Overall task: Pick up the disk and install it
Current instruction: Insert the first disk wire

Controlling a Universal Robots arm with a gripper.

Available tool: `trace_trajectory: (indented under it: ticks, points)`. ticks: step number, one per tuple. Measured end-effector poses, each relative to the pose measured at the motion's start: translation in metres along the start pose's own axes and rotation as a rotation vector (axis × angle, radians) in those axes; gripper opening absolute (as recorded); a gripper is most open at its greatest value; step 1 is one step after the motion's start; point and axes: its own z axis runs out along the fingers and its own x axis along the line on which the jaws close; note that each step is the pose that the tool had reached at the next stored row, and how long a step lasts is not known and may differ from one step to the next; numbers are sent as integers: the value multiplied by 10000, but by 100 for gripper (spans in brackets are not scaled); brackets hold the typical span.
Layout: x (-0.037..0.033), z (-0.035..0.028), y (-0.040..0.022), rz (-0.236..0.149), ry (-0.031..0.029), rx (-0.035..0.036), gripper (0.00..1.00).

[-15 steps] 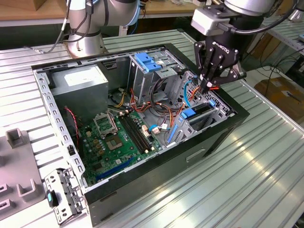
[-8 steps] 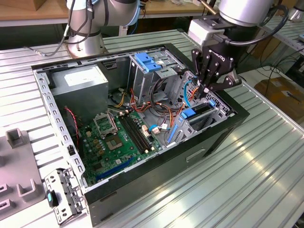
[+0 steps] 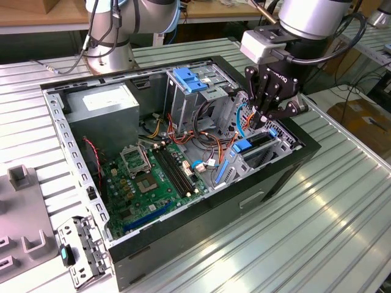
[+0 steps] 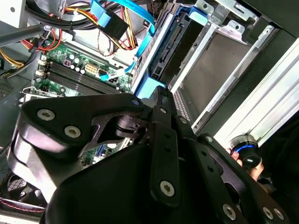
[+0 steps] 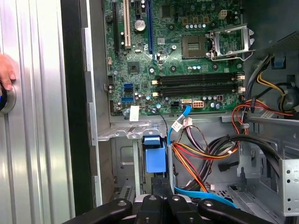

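Tool (image 3: 267, 116) is over the front corner of the case (image 3: 305, 152). Fingers are pressed together with nothing pinched between them, tips pointing down.

Disk (image 3: 247, 146) is directly under the tips. It stands on edge in the cage (image 4: 210, 60) with its blue rail end (image 5: 155, 156) facing the tool. In the second wrist view the tips sit right at that blue end. I cannot tell whether they touch it.

My reading: the disk is already in its slot, and the step in hand is seating it with the closed tips as a pusher. I can't judge how deep it sits.

Notes for doing this well:
- Keep the tips centred on the blue end, not on the cage wall beside it. An off-centre push would likely cock the disk in its rails.
- Push straight along the slot, slow and light. The plastic rails should slide, so resistance probably means misalignment rather than a need for more force.
- Cables (image 5: 201, 154) lie just to one side of the tool, including a blue ribbon close by the fingers. Keep the linkage from snagging them.
- The board (image 3: 153, 177) is well away from the tool and is no concern.

A hand (image 5: 4, 72) rests on the tabletop (image 5: 42, 116) outside the case, at a round button (image 4: 246, 150).
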Motion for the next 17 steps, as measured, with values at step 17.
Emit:
trace_trajectory:
  ticks: [17]
  points:
    - [-25, 26, -450, -142, 21, -164, 11]
